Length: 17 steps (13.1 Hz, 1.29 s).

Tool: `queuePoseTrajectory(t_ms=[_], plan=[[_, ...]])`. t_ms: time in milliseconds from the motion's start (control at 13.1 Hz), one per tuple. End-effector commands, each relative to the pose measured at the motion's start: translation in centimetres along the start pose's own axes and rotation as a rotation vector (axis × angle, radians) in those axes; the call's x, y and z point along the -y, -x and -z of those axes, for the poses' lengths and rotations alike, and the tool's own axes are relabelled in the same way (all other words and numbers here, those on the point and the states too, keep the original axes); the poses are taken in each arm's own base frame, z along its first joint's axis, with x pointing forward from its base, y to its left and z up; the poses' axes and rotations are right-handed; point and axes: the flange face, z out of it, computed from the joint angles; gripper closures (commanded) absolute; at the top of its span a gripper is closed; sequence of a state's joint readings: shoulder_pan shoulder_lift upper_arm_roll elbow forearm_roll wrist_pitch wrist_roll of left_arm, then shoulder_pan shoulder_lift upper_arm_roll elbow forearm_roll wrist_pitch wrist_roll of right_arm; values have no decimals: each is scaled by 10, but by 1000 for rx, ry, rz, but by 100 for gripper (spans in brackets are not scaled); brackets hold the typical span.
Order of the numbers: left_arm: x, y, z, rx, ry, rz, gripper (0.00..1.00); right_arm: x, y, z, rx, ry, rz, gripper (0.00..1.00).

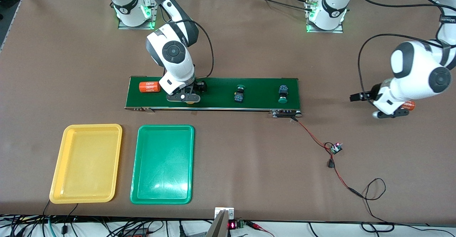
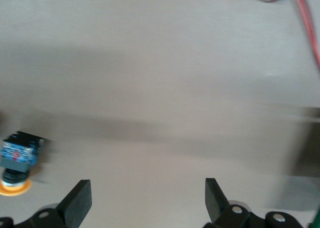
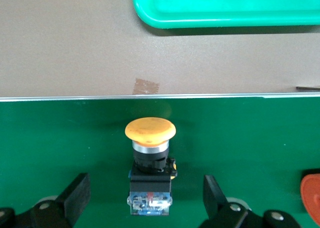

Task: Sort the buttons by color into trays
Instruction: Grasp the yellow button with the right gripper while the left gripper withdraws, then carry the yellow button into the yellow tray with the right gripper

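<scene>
As I look down from the front camera, I take the dark-green conveyor belt (image 1: 213, 93) as my landmark on the brown worktop (image 1: 249, 165). The right claw (image 1: 184, 98) sits low over the belt, toward the right arm's end of it, with a sliver of yellow cap showing under it. An orange cylinder with white print (image 1: 149, 87) lies on the belt just beside that claw, at the belt's very end. Two green buttons rest on the belt: one (image 1: 239, 94) near the middle, the other (image 1: 283, 94) toward the left arm's end. The yellow tray (image 1: 57, 180) and the green tray (image 1: 137, 190) lie side by side, nearer the camera than the belt; I see nothing in either. The left claw (image 1: 390, 113) is over bare worktop, well apart from the belt, off its left-arm end, with a second orange cylinder (image 1: 409, 105) peeking out beside it.

In the left wrist view, I see the left claw's fingers (image 2: 80, 200) spread wide with nothing between them, and a yellow-orange button (image 2: 17, 160) lying on the worktop off to one side.

In the right wrist view, the right claw's fingers (image 3: 77, 193) stand apart on either side of a yellow-orange button (image 3: 150, 163) lying on the belt, not touching it.
</scene>
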State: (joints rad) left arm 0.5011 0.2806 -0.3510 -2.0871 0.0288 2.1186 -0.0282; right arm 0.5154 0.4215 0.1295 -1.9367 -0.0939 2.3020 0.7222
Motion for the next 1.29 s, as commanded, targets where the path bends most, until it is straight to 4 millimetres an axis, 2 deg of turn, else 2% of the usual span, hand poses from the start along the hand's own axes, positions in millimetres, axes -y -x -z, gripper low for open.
queuePoseTrajectory(t_ms=[0, 76, 152, 380, 456, 532, 837, 989, 1065, 1217], plan=[[31, -19, -4, -2, 9, -22, 0, 3, -3, 0, -10, 22, -4, 0], [50, -26, -7, -1, -21, -26, 0, 3, -3, -1, -9, 23, -3, 2], [60, -29, -12, 4, -49, -36, 0, 3, -2, -3, -6, 25, -3, 5], [78, -37, -17, 7, -49, -66, 0, -2, -6, -4, -7, 31, -5, 35], [81, -40, -18, 5, -61, -93, 0, -2, -6, -4, -6, 31, -6, 41], [85, -44, -20, 7, -91, -120, 0, -2, -6, -6, -4, 32, -6, 41], [111, -51, -41, -7, -117, -194, 0, -6, -9, -9, -2, 39, -8, 53], [127, -49, -52, 3, -101, -242, 0, -7, -9, -9, 0, 40, 11, 65], [130, -47, -57, 14, -96, -275, 0, -13, -14, -6, -6, 41, 21, 69], [133, -39, -60, 36, -91, -344, 0, -28, -23, 5, 8, 68, 48, 69]])
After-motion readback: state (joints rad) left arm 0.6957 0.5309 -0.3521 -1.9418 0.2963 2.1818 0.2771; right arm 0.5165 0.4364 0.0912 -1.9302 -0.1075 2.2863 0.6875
